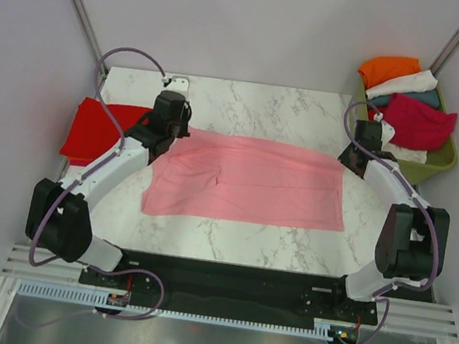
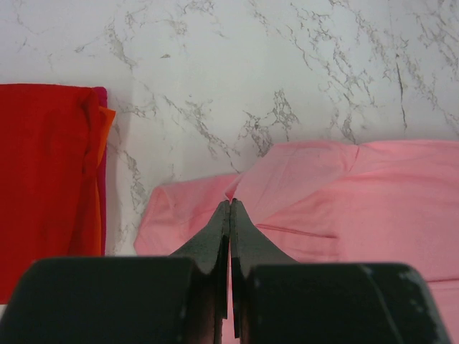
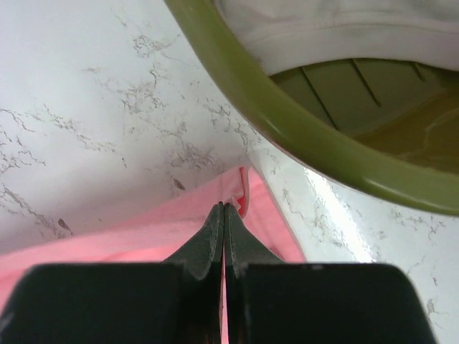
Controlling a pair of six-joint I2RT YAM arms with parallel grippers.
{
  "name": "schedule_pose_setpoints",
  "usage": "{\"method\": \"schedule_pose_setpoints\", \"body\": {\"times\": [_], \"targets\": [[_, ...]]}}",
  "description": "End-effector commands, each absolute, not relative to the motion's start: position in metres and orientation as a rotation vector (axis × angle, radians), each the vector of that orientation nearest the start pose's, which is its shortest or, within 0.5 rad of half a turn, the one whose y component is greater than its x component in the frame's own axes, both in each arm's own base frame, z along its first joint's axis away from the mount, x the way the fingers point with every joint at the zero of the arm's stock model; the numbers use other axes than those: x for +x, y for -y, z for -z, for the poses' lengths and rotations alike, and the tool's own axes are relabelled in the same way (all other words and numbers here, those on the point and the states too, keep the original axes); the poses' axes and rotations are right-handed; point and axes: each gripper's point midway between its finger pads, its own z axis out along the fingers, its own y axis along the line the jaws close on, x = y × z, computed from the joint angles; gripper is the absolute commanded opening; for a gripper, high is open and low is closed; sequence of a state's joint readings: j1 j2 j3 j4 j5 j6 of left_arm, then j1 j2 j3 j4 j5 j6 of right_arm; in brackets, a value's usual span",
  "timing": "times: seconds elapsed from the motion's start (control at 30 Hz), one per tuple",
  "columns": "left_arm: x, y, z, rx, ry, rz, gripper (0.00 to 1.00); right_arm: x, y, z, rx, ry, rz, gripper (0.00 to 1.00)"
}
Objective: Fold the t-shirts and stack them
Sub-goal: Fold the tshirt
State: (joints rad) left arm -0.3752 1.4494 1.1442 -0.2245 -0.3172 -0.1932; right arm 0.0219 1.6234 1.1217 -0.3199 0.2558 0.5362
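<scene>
Left tool (image 2: 229, 204) pinched shut on edge of pale pink cloth t-shirt (image 1: 253, 184), cloth spreading to its right. Right tool (image 3: 224, 208) clamped on opposite corner, cloth to its left.

Tabletop (image 1: 289, 112) is a white marble-look slab with grey veins, smooth with a faint sheen. The pink t-shirt (image 1: 254, 180) mid-frame and the red t-shirt (image 1: 90, 131) at the left edge are both soft matt cloth, lightly creased. The basket (image 3: 315, 143) at the upper right of the right wrist view is olive plastic, smooth and kinda glossy, and the left gripper (image 2: 230, 204) looks like matt black hard plastic, a bit scuffed at lower right.
</scene>
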Motion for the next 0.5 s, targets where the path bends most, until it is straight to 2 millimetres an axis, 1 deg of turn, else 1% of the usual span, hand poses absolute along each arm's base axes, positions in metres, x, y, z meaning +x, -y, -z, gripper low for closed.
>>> {"method": "schedule_pose_setpoints", "body": {"times": [0.0,0.07,0.2,0.23,0.33,0.37,0.43,0.47], "targets": [[0.414,0.099,-0.231,0.006,-1.943,-0.047,0.02,0.419,0.021,-0.128,0.744,-2.164,0.018,0.00],[0.411,0.095,-0.235,0.001,-1.917,-0.063,0.02,0.415,0.024,-0.127,0.762,-2.157,0.020,0.00],[0.409,0.087,-0.235,-0.017,-1.889,-0.099,0.02,0.412,0.023,-0.130,0.764,-2.148,0.004,0.00],[0.409,0.086,-0.235,-0.023,-1.887,-0.106,0.02,0.411,0.033,-0.129,0.792,-2.141,0.014,0.00],[0.408,0.081,-0.235,-0.038,-1.879,-0.129,0.02,0.409,0.034,-0.127,0.804,-2.145,0.010,0.00],[0.408,0.080,-0.231,-0.031,-1.883,-0.139,0.02,0.409,0.035,-0.127,0.809,-2.143,0.010,0.00],[0.408,0.079,-0.238,-0.034,-1.842,-0.139,0.02,0.407,0.038,-0.125,0.821,-2.141,0.012,0.00],[0.405,0.077,-0.232,-0.030,-1.843,-0.144,0.02,0.407,0.039,-0.126,0.826,-2.138,0.013,0.00]]}}
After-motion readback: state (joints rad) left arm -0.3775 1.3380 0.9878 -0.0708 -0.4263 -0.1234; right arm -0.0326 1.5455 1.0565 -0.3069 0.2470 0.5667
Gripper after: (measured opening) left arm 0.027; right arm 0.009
